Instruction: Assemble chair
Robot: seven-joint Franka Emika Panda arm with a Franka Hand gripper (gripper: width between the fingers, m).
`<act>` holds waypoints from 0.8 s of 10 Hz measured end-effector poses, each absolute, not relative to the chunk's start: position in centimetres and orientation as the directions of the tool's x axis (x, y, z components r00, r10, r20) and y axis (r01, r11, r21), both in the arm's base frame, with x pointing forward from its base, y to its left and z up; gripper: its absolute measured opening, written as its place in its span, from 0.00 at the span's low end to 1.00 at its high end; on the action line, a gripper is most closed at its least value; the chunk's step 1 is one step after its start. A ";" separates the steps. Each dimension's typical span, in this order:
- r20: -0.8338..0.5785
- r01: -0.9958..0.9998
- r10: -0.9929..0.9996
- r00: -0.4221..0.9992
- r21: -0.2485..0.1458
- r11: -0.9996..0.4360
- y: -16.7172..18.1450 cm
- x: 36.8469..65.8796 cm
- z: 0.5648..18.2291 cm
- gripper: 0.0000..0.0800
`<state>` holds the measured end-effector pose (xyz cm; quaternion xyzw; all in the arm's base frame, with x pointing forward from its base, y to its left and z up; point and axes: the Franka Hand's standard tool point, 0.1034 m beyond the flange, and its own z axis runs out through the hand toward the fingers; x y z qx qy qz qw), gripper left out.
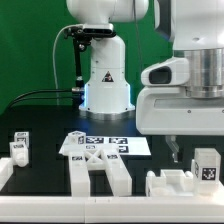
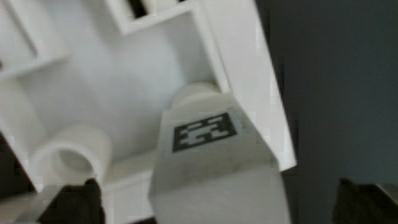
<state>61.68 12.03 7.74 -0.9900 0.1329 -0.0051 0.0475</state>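
Note:
The chair lies in loose white tagged pieces on the black table. In the wrist view a narrow tagged piece point(image 2: 208, 135) rises in front of a wide white slab point(image 2: 125, 90) that has a round hole. My gripper point(image 2: 217, 205) is open around that narrow piece, and each dark fingertip point(image 2: 71, 202) stands clear of its sides. In the exterior view my gripper point(image 1: 177, 152) hangs over the right-hand group of parts point(image 1: 170, 183), next to an upright tagged block point(image 1: 207, 166). Two long white pieces point(image 1: 100, 175) lie at the front centre. A small tagged piece point(image 1: 20, 148) stands at the exterior view's left.
The marker board point(image 1: 105, 145) lies flat in the middle of the table, in front of the robot's base point(image 1: 105, 85). The table's white raised border point(image 1: 5, 172) runs along the exterior view's bottom edge. A green backdrop closes the far side.

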 end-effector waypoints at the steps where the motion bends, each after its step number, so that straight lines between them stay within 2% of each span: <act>1: -0.005 -0.265 -0.266 0.964 -0.094 -0.960 12.0 61.6 7.6 0.65; 2: -0.006 -0.273 -0.274 0.962 -0.094 -0.957 12.0 61.6 7.6 0.65; 3: -0.013 -0.339 -0.339 0.941 -0.095 -0.936 12.0 61.6 7.6 0.48; 4: -0.018 -0.390 -0.390 0.921 -0.094 -0.916 12.0 61.6 7.6 0.35; 6: -0.036 -0.572 -0.571 0.820 -0.089 -0.815 11.9 61.6 7.6 0.36; 8: -0.062 -0.806 -0.804 0.591 -0.080 -0.586 11.8 61.7 7.6 0.36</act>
